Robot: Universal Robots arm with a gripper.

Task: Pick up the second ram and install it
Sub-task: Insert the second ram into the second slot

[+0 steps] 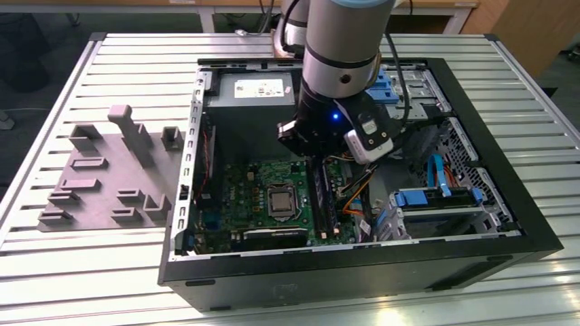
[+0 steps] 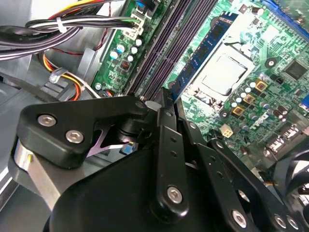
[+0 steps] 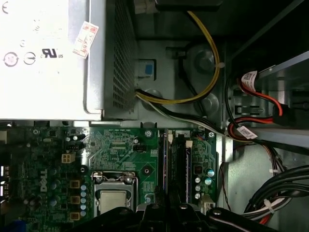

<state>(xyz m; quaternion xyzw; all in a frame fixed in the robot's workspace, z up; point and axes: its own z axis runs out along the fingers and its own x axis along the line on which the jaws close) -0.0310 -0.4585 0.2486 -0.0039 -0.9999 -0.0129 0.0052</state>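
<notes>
My gripper (image 1: 313,161) is low inside the open computer case, over the far end of the memory slots (image 1: 322,200) on the green motherboard (image 1: 263,183). In the second wrist view its fingers (image 2: 166,104) are drawn together, their tips at the end of a thin dark bluish stick, the second ram (image 2: 205,50), which they hold above the board. The first wrist view shows the same stick (image 3: 165,164) running under the gripper (image 3: 166,212). Where the tips touch the stick is hidden by the linkage.
The CPU socket (image 1: 282,202) lies just beside the slots. Cable bundles (image 2: 72,26) and the drive cage (image 1: 435,204) crowd the exterior view's right. The power supply (image 1: 249,92) fills the far end of the case. A grey holder tray (image 1: 109,176) stands outside on the left.
</notes>
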